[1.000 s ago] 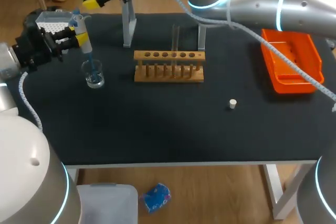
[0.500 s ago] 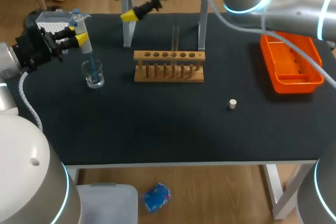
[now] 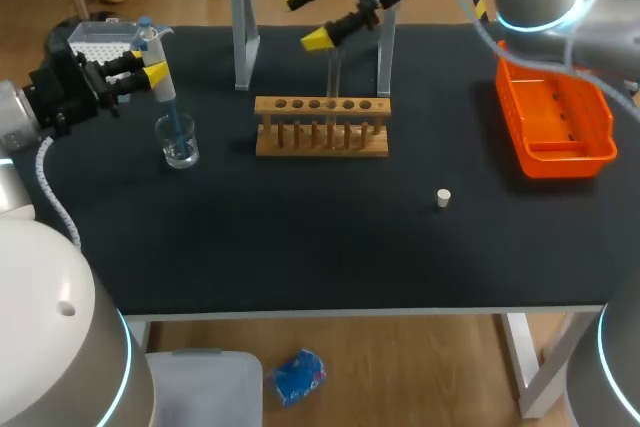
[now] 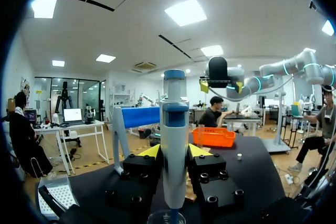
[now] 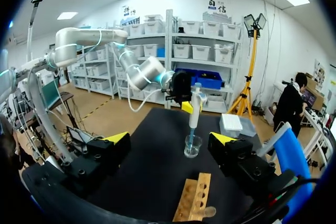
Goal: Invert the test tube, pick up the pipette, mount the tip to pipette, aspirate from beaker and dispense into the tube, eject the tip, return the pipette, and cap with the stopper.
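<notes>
The left end effector [image 3: 150, 71] was pinching the pipette [image 3: 151, 43] by its upper body, a yellow-tipped finger on either side, and held it slanting down over the beaker [image 3: 181, 148]. A blue tip [image 3: 174, 125] was on the pipette's nose and its lower end reached inside the beaker. I judged that pick-up and tip mounting were done and that aspirating was the step in hand. Whether liquid had been drawn up could not be told.

The right end effector [image 3: 312, 17] hung spread wide and held nothing. It was above the back of the desk [image 3: 300, 247], just over the top of the test tube [image 3: 334, 75].

The tube stood upright in a hole of the wooden rack [image 3: 322, 129], so the inverting step looked finished. It showed no liquid that I could make out, so dispensing seemed yet to come.

The tip box [image 3: 98, 43] sat at the desk's far left corner, behind the left end effector. The stopper [image 3: 444, 197] lay alone on the desk, well apart from the rack, so capping was not done. An orange tray [image 3: 556, 125] sat at the right side.

Dispensing, ejecting the tip, returning the pipette and capping appeared to remain: the task was roughly half done.
</notes>
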Motion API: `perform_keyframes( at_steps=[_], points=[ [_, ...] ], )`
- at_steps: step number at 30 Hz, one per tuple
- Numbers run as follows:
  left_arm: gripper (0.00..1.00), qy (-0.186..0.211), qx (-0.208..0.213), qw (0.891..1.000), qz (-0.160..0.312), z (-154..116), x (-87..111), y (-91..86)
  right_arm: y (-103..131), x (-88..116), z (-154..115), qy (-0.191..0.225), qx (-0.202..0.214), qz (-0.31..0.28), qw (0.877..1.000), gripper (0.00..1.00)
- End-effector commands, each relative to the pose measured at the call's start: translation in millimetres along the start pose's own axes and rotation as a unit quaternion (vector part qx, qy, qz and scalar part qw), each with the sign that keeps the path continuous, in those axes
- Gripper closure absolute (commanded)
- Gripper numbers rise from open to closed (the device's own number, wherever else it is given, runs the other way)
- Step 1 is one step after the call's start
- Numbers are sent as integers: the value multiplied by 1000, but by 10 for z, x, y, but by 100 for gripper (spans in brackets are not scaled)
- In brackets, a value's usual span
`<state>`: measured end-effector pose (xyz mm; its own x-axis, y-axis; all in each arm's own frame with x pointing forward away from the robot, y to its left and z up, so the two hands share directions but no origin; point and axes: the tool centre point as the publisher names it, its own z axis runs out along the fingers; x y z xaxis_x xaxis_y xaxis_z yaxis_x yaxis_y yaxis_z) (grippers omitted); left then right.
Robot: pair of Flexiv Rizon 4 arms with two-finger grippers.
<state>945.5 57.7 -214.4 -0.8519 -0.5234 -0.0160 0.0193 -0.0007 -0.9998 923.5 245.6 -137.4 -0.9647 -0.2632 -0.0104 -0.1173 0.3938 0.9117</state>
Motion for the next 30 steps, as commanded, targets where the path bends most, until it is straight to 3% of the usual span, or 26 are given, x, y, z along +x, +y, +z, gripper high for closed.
perform_keyframes(
  at_steps=[1, 14, 30],
  points=[
    [100, 0, 0, 1000, 0, -7, 3, -9, -130, 132, -209, -15, -4, 1, 1000, 0],
    [100, 0, 0, 1000, 0, -7, 3, -9, -556, 185, -557, -56, -1, 16, 998, 0],
    [100, 0, 0, 1000, 0, -7, 3, -9, -1166, -178, -666, -59, 1, 39, 997, 0]
  ],
)
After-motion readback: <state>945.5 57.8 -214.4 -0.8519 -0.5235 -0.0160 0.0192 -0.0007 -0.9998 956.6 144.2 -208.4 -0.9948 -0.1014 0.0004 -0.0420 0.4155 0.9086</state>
